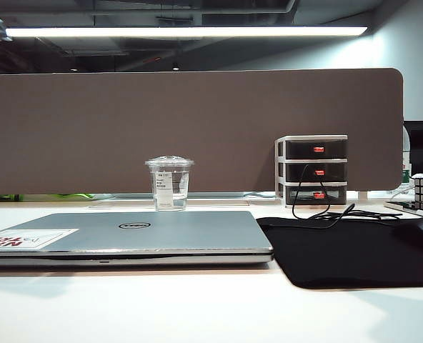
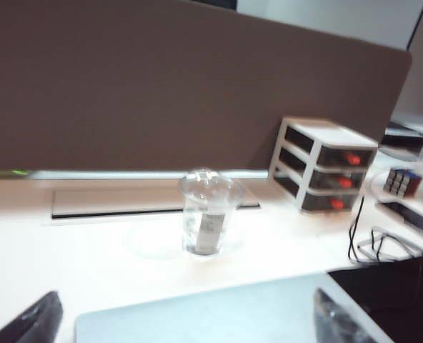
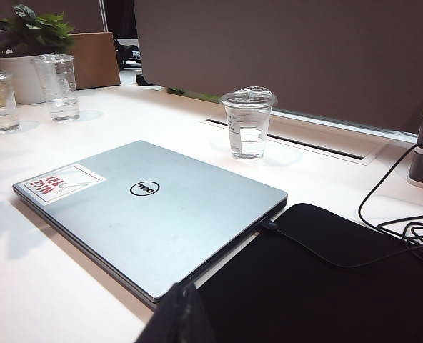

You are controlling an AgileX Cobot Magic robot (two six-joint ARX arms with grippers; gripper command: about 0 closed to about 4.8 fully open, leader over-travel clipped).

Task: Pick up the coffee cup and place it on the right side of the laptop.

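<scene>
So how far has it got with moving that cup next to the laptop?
Nothing is done yet: the coffee cup stands upright behind the closed laptop, untouched. In hand: the left gripper, jaws spread wide in the left wrist view, faces the cup from over the laptop. The right gripper sits near the laptop's corner; its jaws are shut, holding nothing. Left: grasp, lift, and set the cup right of the laptop.

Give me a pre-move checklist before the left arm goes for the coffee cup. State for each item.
1. Coffee cup upright, lid on, behind the laptop: ok.
2. Left gripper open, fingers either side of the frame, cup ahead between them: ok.
3. Cup free, nothing gripping it: ok.
4. Drop spot right of the laptop: black mat and cable lie there: not ok.
5. Right gripper clear of the cup: ok; open or shut: shut.
</scene>
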